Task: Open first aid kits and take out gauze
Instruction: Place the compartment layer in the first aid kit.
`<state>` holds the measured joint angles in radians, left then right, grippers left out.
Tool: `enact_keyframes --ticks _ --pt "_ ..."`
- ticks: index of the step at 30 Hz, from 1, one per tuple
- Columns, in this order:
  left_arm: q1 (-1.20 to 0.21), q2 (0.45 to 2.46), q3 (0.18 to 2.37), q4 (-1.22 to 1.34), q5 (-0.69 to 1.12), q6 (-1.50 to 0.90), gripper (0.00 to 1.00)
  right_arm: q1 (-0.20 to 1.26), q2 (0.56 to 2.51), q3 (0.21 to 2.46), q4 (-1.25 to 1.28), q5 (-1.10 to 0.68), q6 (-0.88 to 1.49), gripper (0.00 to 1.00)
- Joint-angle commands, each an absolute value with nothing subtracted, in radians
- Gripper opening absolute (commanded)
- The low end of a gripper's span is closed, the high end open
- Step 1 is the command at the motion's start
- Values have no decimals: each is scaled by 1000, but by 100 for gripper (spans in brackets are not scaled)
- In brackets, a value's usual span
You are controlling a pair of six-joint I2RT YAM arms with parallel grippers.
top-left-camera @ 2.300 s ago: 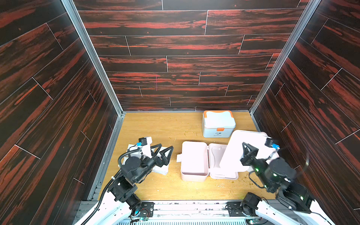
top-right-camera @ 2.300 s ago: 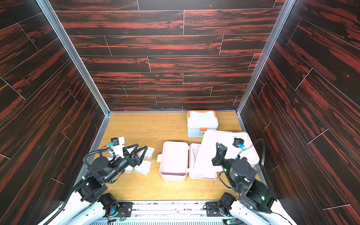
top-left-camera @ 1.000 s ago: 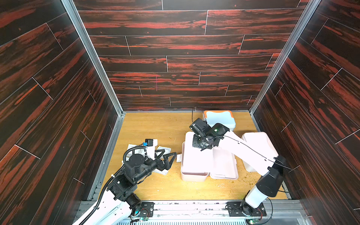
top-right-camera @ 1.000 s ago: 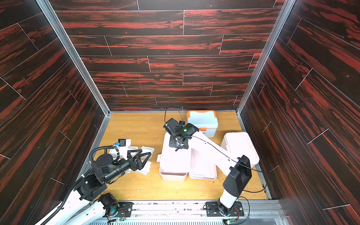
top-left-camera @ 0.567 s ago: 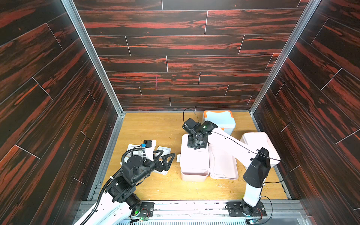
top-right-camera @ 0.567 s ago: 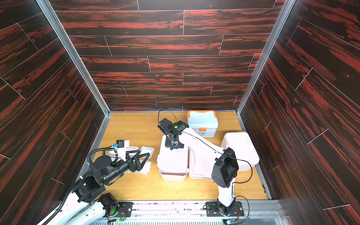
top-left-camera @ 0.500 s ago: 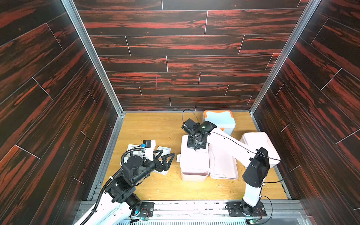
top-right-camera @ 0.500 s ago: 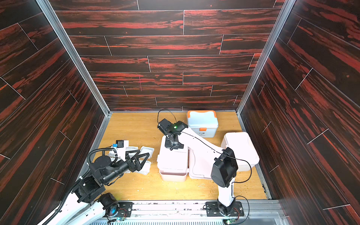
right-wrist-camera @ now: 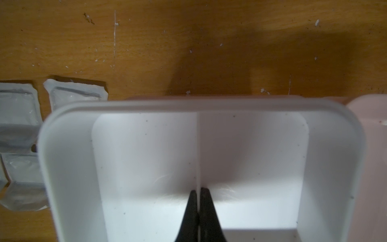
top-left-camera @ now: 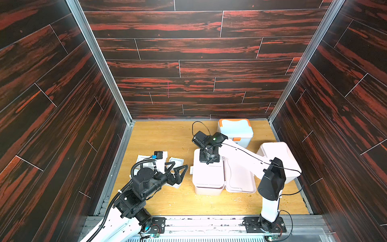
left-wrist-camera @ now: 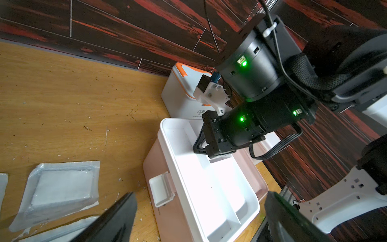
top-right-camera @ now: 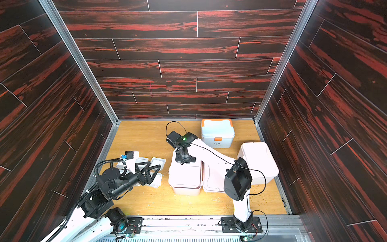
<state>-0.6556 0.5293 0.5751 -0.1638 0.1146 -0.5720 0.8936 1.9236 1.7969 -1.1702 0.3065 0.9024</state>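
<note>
The middle first aid kit [top-left-camera: 207, 180] [top-right-camera: 184, 180] stands open, its pinkish lid [top-left-camera: 238, 178] lying flat beside it. Over its opening hangs a white tray [right-wrist-camera: 69, 159] [left-wrist-camera: 188, 159] with a thin divider [right-wrist-camera: 198, 146]. My right gripper [top-left-camera: 209, 160] [top-right-camera: 185, 160] [right-wrist-camera: 198, 189] reaches down into the tray, shut on the divider. Several gauze packets [top-left-camera: 177, 162] [top-right-camera: 158, 162] [left-wrist-camera: 60, 186] [right-wrist-camera: 75, 93] lie on the floor left of the kit. Well above them my left gripper [top-left-camera: 182, 175] [top-right-camera: 157, 175] [left-wrist-camera: 201, 194] hangs open and holds nothing.
A closed blue-white kit with orange trim [top-left-camera: 234, 131] [top-right-camera: 217, 132] [left-wrist-camera: 182, 88] stands at the back. A closed pinkish kit [top-left-camera: 276, 155] [top-right-camera: 257, 159] stands at the right wall, behind the right arm's elbow. Dark wood walls enclose the wooden floor [top-left-camera: 163, 138].
The right arm has swung from the front right out over the open kit with the tray in its shut jaws. The left arm has barely moved.
</note>
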Motion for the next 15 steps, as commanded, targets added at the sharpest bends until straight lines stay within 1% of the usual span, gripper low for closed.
enact_keyframes --ticks 1,7,15 --pt "-657 526 572 -156 107 -565 100 899 1962 1793 -1205 330 919 0" --pt "-657 530 571 -147 108 -568 100 901 1946 1781 -1226 367 932 0" --pt "-657 545 578 -138 114 -569 100 903 1942 1749 -1204 355 933 0"
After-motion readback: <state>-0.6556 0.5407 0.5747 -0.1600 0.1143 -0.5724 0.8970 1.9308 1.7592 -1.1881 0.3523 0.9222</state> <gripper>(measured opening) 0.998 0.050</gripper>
